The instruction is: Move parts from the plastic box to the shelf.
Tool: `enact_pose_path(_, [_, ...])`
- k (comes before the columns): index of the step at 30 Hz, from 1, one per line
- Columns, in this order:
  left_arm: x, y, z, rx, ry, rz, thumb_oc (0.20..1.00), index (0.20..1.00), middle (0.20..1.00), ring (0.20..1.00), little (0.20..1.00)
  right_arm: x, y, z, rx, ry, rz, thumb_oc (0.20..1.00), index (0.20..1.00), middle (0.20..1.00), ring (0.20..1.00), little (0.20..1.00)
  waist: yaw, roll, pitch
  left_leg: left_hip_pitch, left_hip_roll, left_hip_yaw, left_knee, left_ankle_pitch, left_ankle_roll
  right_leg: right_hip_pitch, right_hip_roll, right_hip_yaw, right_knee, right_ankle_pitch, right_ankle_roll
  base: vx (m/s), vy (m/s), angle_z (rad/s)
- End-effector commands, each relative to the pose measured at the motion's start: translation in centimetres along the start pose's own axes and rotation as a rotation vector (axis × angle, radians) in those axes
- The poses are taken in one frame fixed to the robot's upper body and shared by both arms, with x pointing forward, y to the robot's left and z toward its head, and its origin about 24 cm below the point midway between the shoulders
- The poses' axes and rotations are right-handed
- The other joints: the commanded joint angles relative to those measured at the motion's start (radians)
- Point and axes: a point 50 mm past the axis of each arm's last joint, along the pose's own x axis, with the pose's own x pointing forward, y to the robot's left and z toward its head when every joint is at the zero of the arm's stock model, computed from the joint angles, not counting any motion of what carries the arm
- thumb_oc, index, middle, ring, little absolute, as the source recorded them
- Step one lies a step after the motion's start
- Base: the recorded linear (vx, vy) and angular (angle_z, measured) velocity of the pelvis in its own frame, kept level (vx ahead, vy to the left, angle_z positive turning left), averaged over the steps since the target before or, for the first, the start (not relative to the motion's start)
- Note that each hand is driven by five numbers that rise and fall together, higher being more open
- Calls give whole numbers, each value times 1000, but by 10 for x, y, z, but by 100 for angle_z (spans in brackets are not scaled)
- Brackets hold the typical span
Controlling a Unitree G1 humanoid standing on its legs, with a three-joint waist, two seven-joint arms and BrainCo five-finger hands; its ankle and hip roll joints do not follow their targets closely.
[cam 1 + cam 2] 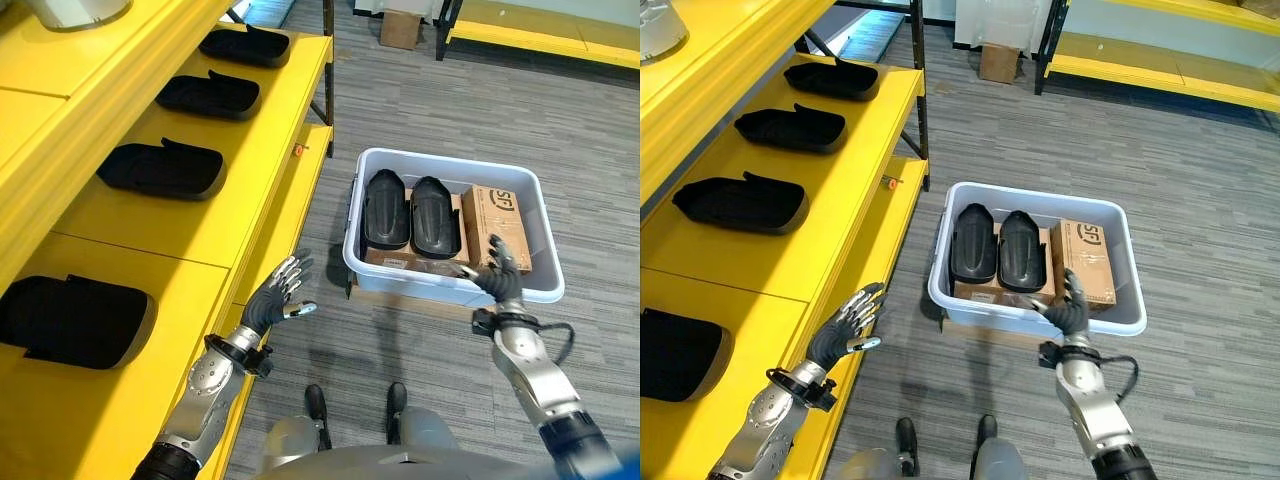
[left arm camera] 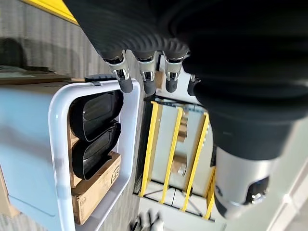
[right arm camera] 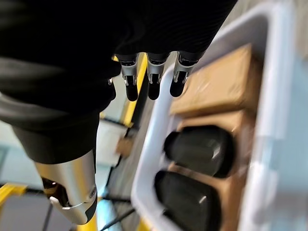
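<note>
I see two glossy black parts (image 1: 410,215) lying side by side in the plastic box (image 1: 535,215) on cardboard; my right hand (image 1: 500,275) hovers at its near rim, my left hand (image 1: 275,300) by the yellow shelf (image 1: 200,235) edge, both with fingers spread, holding nothing.

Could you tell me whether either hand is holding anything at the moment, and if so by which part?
Nothing is held: the left hand is open beside the shelf, the right hand open at the plastic box rim.

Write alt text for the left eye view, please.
A white plastic box on the floor holds two black parts and a cardboard box; the right hand reaches over its near rim. Four black parts lie on the yellow shelf, by the open left hand.
</note>
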Motion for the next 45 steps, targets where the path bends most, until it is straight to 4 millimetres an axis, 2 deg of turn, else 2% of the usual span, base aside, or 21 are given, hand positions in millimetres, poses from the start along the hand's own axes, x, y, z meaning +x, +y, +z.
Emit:
enact_pose_path(1, [0, -7, 3, 39, -40, -18, 1000, 1000, 1000, 1000, 1000, 5, -10, 7, -2, -44, -81, 1000, 1000, 1000, 1000, 1000, 15, 7, 1, -17, 16, -46, 10, -10, -9, 12, -3, -52, 259, 29, 31, 147, -187, -30])
enact_pose_path(2, [0, -7, 2, 23, -37, -2, 1000, 1000, 1000, 1000, 1000, 5, -5, 3, -2, -36, -66, 1000, 1000, 1000, 1000, 1000, 17, 9, 11, 5, 39, -20, 16, -5, -19, 28, -76, -79, 151, 68, 20, 171, -309, -11])
enact_pose_path(4, [2, -6, 4, 24, -37, -8, 1000, 1000, 1000, 1000, 1000, 5, -1, 2, -2, -36, -59, 1000, 1000, 1000, 1000, 1000, 12, 4, 12, 25, 55, -18, 20, -16, -34, 45, -139, -68, -6, 145, 40, 128, -388, -9])
enact_pose_path(6, [3, -7, 5, 23, -39, -15, 1000, 1000, 1000, 1000, 1000, 4, 0, 1, 4, -27, -55, 1000, 1000, 1000, 1000, 1000, -2, -8, 13, 41, 69, -30, 14, -28, -47, 29, -196, -10, -131, 254, 79, 169, -428, -15])
enact_pose_path(9, [1, -8, 4, 8, -38, -5, 1000, 1000, 1000, 1000, 1000, 3, 4, 0, 7, -18, -47, 1000, 1000, 1000, 1000, 1000, -10, -15, 18, 70, 99, -32, 12, -51, -65, 16, -242, 32, -232, 342, 115, 212, -417, 10])
enact_pose_path(10, [-3, -8, 1, -2, -36, 15, 1000, 1000, 1000, 1000, 1000, 2, 5, 0, 4, -15, -35, 1000, 1000, 1000, 1000, 1000, -9, -12, 16, 86, 131, -26, 11, -49, -88, 42, -237, 10, -280, 298, 120, 438, -742, 25])
enact_pose_path(11, [-7, -10, -2, -26, -31, 48, 1000, 1000, 1000, 1000, 1000, 2, 3, 3, -11, -20, -27, 1000, 1000, 1000, 1000, 1000, -2, -9, 7, 73, 164, -42, 12, -20, -119, 82, -198, -17, -304, 231, 112, 411, -737, 28])
enact_pose_path(14, [-6, -8, 2, -78, -61, 60, 1000, 1000, 1000, 1000, 1000, 8, -2, 11, -36, -54, -32, 1000, 1000, 1000, 1000, 1000, 7, -2, 6, 28, 211, -60, 8, 26, -155, 81, -148, -32, -277, 146, 89, 108, -399, 25])
enact_pose_path(16, [-5, -12, 3, -70, -71, 41, 1000, 1000, 1000, 1000, 1000, 11, -3, 15, -49, -74, -36, 1000, 1000, 1000, 1000, 1000, 9, 4, 10, 16, 233, -73, 2, 49, -165, 74, -122, -36, -255, 116, 69, -6, -248, -10])
enact_pose_path(18, [2, -14, 5, -58, -88, -9, 1000, 1000, 1000, 1000, 1000, 22, -9, 28, -76, -133, -54, 1000, 1000, 1000, 1000, 1000, 6, 16, 33, -22, 296, -67, 9, 102, -189, 49, -89, -69, -196, 63, 20, -28, -299, -17])
enact_pose_path(22, [12, -23, 3, -52, -83, -63, 1000, 1000, 1000, 1000, 1000, 35, -8, 28, -94, -103, -74, 1000, 1000, 1000, 1000, 1000, -6, 46, 44, -31, 338, -69, 21, 190, -213, 27, -64, -71, -155, 30, -15, 45, -88, -2])
enact_pose_path(25, [20, -29, 3, -41, -90, -93, 1000, 1000, 1000, 1000, 1000, 41, -6, 34, -113, -139, -84, 1000, 1000, 1000, 1000, 1000, -25, 73, 55, -40, 342, -62, 36, 218, -218, 8, -64, -66, -121, 11, -32, 56, 30, -5])
enact_pose_path(30, [31, -26, 10, -32, -106, -55, 1000, 1000, 1000, 1000, 1000, 41, -2, 42, -158, -202, -26, 1000, 1000, 1000, 1000, 1000, -57, 114, 63, -27, 297, -48, 79, 175, -200, -35, -85, -49, -28, -32, -47, 60, -37, 2])
enact_pose_path(31, [28, -22, 10, -47, -106, -20, 1000, 1000, 1000, 1000, 1000, 37, 0, 41, -166, -210, 0, 1000, 1000, 1000, 1000, 1000, -67, 118, 61, -13, 286, -20, 129, 163, -195, -29, -91, -69, -8, -54, -62, 81, -130, 5])
enact_pose_path(33, [28, -16, 11, -92, -117, -15, 1000, 1000, 1000, 1000, 1000, 27, -2, 33, -177, -216, -27, 1000, 1000, 1000, 1000, 1000, -73, 134, 77, -113, 304, 25, 305, 230, -233, 28, -76, -125, -17, -110, -94, 156, -143, 28])
enact_pose_path(34, [27, -15, 11, -99, -119, -11, 1000, 1000, 1000, 1000, 1000, 26, -1, 30, -175, -211, -31, 1000, 1000, 1000, 1000, 1000, -72, 136, 81, -127, 303, 20, 304, 238, -232, 35, -74, -123, -18, -113, -94, 139, 11, 68])
enact_pose_path(36, [25, -14, 9, -112, -125, -2, 1000, 1000, 1000, 1000, 1000, 23, 2, 28, -149, -206, -25, 1000, 1000, 1000, 1000, 1000, -63, 150, 93, -150, 289, 11, 203, 273, -217, 44, -60, -112, -34, -93, -89, 127, 264, 26])
enact_pose_path(37, [22, -19, 7, -105, -121, 10, 1000, 1000, 1000, 1000, 1000, 18, 12, 28, -112, -210, 0, 1000, 1000, 1000, 1000, 1000, -35, 131, 106, -198, 285, -76, 104, 298, -206, 73, -68, -70, -53, -90, -74, 250, 424, -36])
enact_pose_path(38, [21, -19, 7, -112, -112, 25, 1000, 1000, 1000, 1000, 1000, 18, 16, 29, -100, -212, 28, 1000, 1000, 1000, 1000, 1000, -22, 124, 104, -185, 274, -115, 68, 242, -194, 65, -75, -48, -41, -93, -62, 228, 406, -41])
enact_pose_path(42, [21, -19, 0, -101, -77, 26, 1000, 1000, 1000, 1000, 1000, 17, 23, 30, -50, -200, 42, 1000, 1000, 1000, 1000, 1000, -21, 113, 91, -118, 247, -77, 41, 158, -184, 74, -84, -58, -40, -78, -46, 138, 173, -90])
enact_pose_path(45, [19, -19, -2, -97, -73, 17, 1000, 1000, 1000, 1000, 1000, 20, 25, 38, -63, -234, 41, 1000, 1000, 1000, 1000, 1000, -16, 112, 94, -101, 226, -85, 38, 137, -176, 68, -87, -47, -41, -67, -38, 101, 123, 8])
